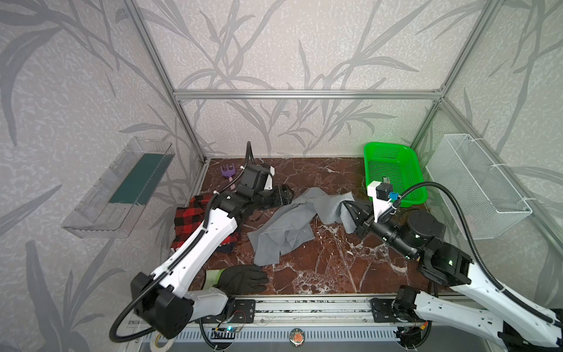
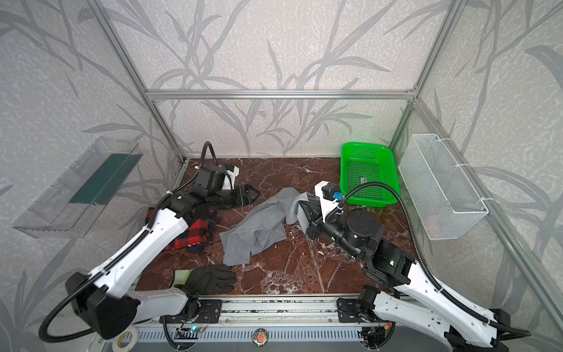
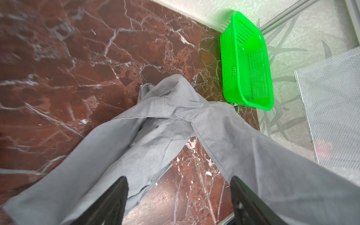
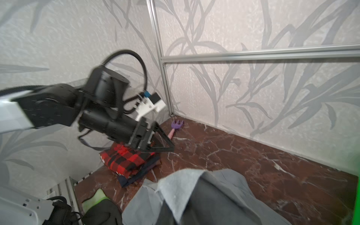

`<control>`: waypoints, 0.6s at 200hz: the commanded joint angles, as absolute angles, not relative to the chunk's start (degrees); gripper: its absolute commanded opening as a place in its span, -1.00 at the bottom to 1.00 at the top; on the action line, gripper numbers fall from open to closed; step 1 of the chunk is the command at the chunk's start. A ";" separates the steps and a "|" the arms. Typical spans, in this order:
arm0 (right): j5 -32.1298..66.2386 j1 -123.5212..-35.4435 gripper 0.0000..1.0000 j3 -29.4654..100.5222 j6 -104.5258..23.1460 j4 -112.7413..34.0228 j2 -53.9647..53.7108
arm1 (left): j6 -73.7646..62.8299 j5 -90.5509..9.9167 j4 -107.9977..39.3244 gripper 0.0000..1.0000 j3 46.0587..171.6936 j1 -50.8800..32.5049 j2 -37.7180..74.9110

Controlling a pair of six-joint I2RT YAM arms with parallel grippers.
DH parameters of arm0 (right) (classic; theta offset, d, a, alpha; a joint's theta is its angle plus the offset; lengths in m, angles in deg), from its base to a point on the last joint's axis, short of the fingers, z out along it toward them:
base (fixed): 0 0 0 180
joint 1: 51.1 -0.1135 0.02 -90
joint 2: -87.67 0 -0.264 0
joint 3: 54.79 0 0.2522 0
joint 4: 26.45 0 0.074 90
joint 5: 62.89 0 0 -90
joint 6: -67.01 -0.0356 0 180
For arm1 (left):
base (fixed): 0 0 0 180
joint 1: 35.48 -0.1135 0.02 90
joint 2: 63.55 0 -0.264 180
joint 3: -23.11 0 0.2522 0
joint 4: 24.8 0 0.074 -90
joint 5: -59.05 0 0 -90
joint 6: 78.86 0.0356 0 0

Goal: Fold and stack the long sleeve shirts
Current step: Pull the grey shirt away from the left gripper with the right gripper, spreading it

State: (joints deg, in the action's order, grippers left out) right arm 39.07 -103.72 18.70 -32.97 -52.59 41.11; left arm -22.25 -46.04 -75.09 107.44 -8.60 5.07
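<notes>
On the marble table (image 1: 320, 268), in both top views, the grey shirt (image 1: 286, 231) lies crumpled mid-table. 1 end of it rises into the right gripper (image 1: 350, 210), whose jaws are pinched on the cloth. The left gripper (image 2: 248, 195) hangs just beside the shirt's far-left edge, jaws spread. The plaid shirt (image 1: 190, 213) lies at the table's left edge under the left arm, and a black glove (image 1: 243, 277) lies at the front.

From the left wrist, 2 fingers (image 3: 115, 198) stand wide apart, clamping nothing, with grey cloth spread beyond them and a green basket (image 3: 247, 64) farther off.

From the right wrist, grey cloth drapes over a dark finger (image 4: 183, 204). The plaid shirt (image 4: 124, 159) lies folded below the left gripper's parted jaws.
</notes>
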 commanded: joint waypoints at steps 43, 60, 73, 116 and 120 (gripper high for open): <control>31.70 -88.89 -1.00 52.08 -34.96 -75.03 28.37 | -9.22 -43.23 -81.80 0.71 95.71 -6.51 -5.43; 29.44 -88.59 -1.00 57.75 -36.51 -75.14 27.00 | -7.45 -41.10 -80.59 0.71 93.89 -5.75 -5.56; 28.41 -88.38 -1.00 61.71 -36.83 -75.65 26.15 | -5.83 -38.90 -78.86 0.71 92.98 -5.51 -5.45; 25.53 -87.95 -1.00 76.15 -36.12 -83.09 20.50 | 2.99 -29.01 -68.52 0.73 91.37 1.33 -5.04; 25.40 -87.93 -1.00 77.46 -35.97 -84.12 19.86 | 4.04 -29.28 -68.30 0.74 91.49 1.91 -4.85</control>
State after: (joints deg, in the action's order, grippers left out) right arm 28.08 -88.29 71.46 -36.09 -78.51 22.73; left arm -4.26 -35.50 -74.92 91.66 -2.13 -4.63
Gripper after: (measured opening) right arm 0.048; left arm 0.863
